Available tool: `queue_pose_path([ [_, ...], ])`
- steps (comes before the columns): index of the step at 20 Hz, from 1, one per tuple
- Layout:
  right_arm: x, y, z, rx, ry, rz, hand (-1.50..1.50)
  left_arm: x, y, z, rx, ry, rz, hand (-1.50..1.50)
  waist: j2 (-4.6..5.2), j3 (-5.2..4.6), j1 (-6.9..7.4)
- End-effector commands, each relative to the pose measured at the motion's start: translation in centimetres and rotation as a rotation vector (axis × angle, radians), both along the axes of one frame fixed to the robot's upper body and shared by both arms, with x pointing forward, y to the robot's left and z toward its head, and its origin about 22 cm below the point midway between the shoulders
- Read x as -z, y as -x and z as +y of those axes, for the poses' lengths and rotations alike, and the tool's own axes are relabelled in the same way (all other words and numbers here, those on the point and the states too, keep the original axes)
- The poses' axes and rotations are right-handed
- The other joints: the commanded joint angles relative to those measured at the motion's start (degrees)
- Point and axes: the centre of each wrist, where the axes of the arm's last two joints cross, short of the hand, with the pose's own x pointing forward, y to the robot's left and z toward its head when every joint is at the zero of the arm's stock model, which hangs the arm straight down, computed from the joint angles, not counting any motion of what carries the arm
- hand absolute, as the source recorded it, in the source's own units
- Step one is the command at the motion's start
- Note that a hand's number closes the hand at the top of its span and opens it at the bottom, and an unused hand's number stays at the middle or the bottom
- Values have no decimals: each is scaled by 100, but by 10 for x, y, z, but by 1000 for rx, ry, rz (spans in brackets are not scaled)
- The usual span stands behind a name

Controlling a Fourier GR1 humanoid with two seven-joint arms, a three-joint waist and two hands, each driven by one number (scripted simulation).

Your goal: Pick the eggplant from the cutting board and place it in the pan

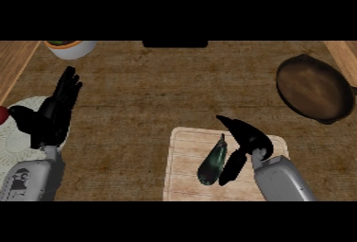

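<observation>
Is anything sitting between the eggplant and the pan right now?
Nothing visible. Only bare counter lies between the cutting board holding the eggplant and the pan. The right hand is beside the eggplant on that side.

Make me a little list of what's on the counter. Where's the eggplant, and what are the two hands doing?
eggplant: lying on the cutting board, not in the pan yet
cutting board: lower middle of the counter
pan: upper right, apart from the board
right hand: open, over the board, just right of the eggplant; contact cannot be told
left hand: open, resting at the left, fingers up, over a white plate
bowl: top left
</observation>
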Motion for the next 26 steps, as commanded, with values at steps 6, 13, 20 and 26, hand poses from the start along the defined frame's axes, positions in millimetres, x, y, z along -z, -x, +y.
queue_pose_path([
  [6, 33, 6, 17, -22, 31, 59, -150, 16, 21, 11, -3, 16, -4, 0, -4, 0, 13],
  [13, 52, 14, 8, -37, 1, 108, -150, -10, 7, 12, 11, 13, -15, 0, -4, 0, -11],
  [20, 66, 6, 21, -180, -11, 18, 150, 8, 6, 0, 4, -4, 7, 0, 2, 1, 12],
  [26, 48, 0, 24, -178, -11, -20, 150, -10, 2, 4, 18, 11, -6, 0, -1, 1, -1],
])
